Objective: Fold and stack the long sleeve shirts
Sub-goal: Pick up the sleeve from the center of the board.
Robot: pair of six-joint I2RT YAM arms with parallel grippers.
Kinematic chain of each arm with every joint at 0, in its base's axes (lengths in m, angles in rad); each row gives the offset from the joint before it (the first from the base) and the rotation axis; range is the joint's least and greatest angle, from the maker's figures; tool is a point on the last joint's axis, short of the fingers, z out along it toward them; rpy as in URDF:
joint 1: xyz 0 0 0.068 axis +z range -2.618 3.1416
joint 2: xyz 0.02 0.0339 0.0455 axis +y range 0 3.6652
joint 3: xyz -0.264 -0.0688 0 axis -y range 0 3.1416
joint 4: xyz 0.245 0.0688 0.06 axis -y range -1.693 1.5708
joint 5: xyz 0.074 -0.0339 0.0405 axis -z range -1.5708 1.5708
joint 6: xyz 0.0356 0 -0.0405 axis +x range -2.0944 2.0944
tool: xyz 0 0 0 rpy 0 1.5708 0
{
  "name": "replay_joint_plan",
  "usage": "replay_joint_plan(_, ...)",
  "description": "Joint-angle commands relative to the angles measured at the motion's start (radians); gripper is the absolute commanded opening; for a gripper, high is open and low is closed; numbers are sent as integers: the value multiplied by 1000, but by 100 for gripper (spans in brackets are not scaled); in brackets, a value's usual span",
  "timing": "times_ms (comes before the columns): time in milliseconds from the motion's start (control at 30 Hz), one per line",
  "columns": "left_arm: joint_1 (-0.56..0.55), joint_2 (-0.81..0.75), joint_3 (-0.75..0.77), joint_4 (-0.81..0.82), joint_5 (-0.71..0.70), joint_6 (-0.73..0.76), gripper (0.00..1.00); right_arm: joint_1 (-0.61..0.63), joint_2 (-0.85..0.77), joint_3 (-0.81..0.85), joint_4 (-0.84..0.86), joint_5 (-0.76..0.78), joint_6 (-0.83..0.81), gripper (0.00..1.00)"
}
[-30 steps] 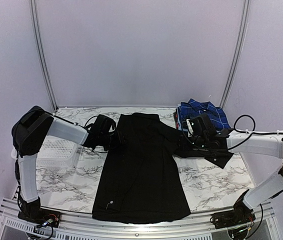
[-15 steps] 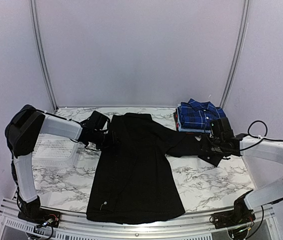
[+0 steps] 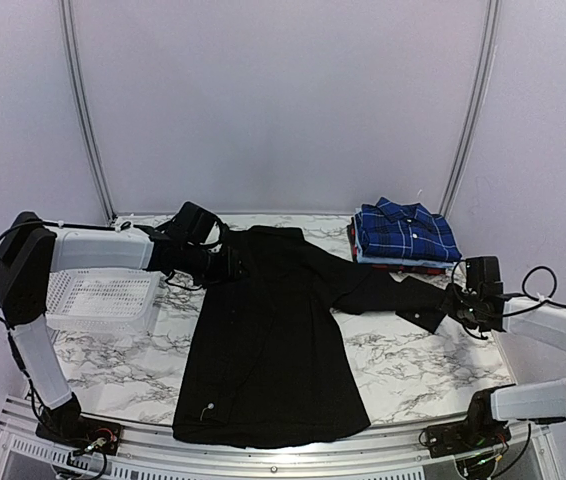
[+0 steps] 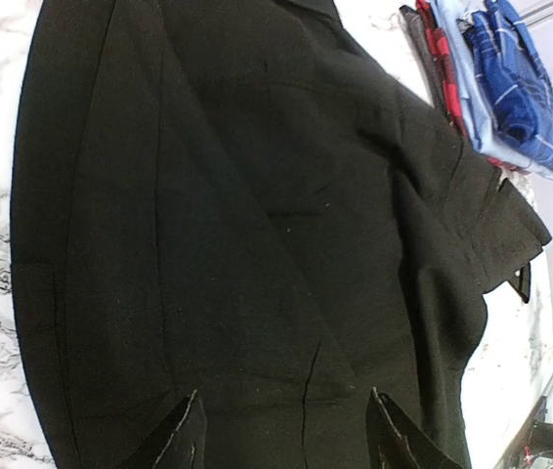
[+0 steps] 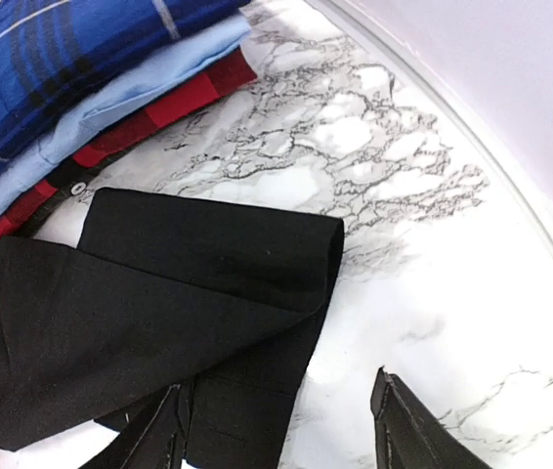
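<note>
A plain black long sleeve shirt (image 3: 263, 340) lies spread on the marble table, its right sleeve (image 3: 393, 292) stretched out toward the right. My left gripper (image 3: 225, 266) hovers open at the shirt's left shoulder; in the left wrist view only black cloth (image 4: 257, 225) lies under the left gripper (image 4: 281, 430). At the end of the sleeve is my right gripper (image 3: 460, 305), also open. In the right wrist view the folded cuff (image 5: 218, 283) lies flat just ahead of the right gripper (image 5: 281, 425), its edge under one finger (image 5: 164, 430). Folded shirts (image 3: 403, 235) are stacked at the back right, blue plaid on top.
A white mesh basket (image 3: 103, 300) stands at the left under my left arm. The stack shows blue plaid (image 5: 71, 59), light blue and red layers close to the cuff. The table's right rim (image 5: 511, 195) runs straight near my right gripper.
My right gripper has travelled right and toward the front, drawing the sleeve out straight, and has opened off the cuff. The left arm has risen and the shirt has shifted slightly left.
</note>
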Motion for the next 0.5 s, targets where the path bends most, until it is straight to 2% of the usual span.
replay_joint_plan(0, 0, -49, 3, -50, 10, 18, 59, -65, -1, -21, 93, -82, 37, 59)
replay_joint_plan(300, 0, -81, -17, -50, 8, 13, 59, -220, 138, -12, 327, -273, 1, 65)
replay_joint_plan(467, 0, -87, -18, -52, -2, 7, 59, -238, 274, 27, 399, -391, -7, 56)
